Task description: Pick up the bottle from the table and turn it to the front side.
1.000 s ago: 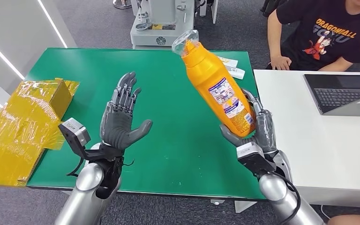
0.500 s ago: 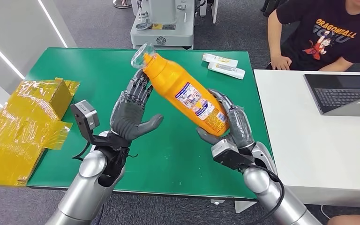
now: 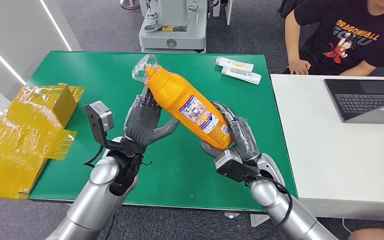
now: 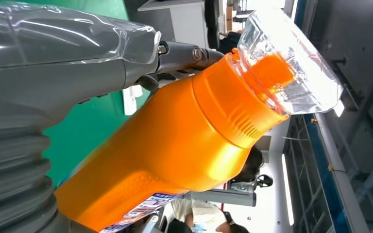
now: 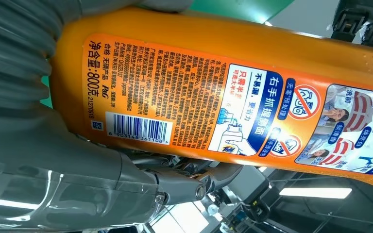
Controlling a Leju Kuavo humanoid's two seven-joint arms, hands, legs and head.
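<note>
Above the green table, right hand grips the tilted orange bottle; left hand cups its neck.

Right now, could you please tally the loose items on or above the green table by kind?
Orange bottle, held by the right hand with the left hand against it: 1
White tubes: 2
Yellow wrapped box: 1
Total: 4

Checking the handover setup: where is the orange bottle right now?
In the head view, the orange bottle is tilted in the air above the green table, its base gripped by the right hand and its upper body against the left hand.
</note>
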